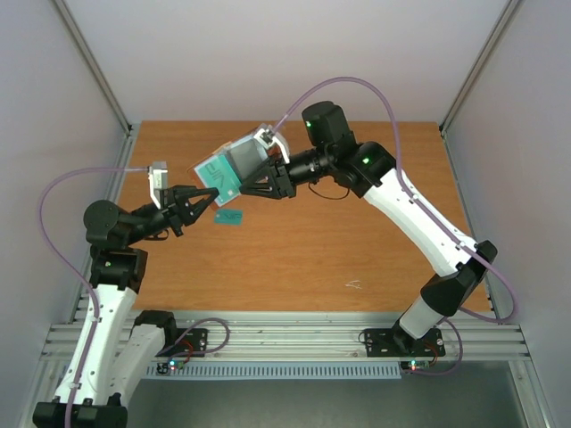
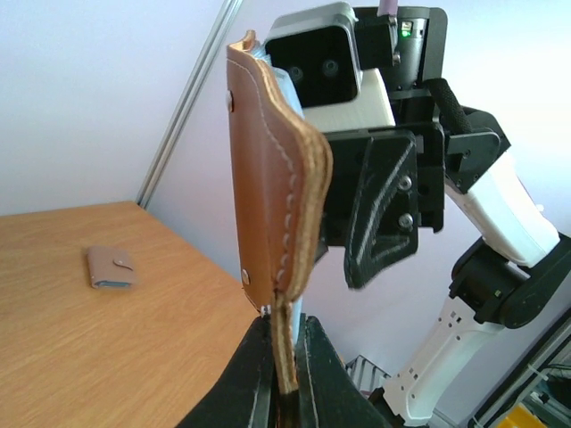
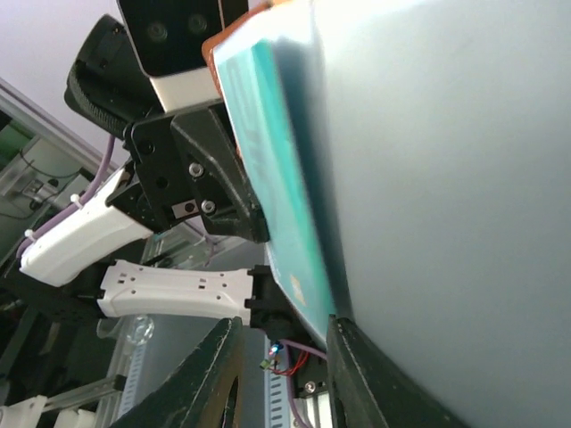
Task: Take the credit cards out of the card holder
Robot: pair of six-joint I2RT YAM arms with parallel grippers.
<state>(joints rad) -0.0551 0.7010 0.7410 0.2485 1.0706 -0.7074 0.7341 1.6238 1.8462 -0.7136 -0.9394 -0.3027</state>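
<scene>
My L gripper (image 2: 284, 361) is clenched on the card holder (image 2: 272, 196) bottom flap, propping it upright in mid-air, a little left of table (image 1: 375, 241) centre, so my R gripper (image 3: 284, 332) can reach the teal card (image 3: 272, 178). R straddles its corner; can't tell if pinched.

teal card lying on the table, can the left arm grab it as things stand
Probably not yet: the left fingers are shut on the card holder, though the teal card lies uncovered close by.

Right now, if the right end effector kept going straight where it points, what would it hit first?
Probably the teal-green plastic card in the brown leather card holder: its edge lies between the fingertips of the right end effector, though contact is unclear.
</scene>
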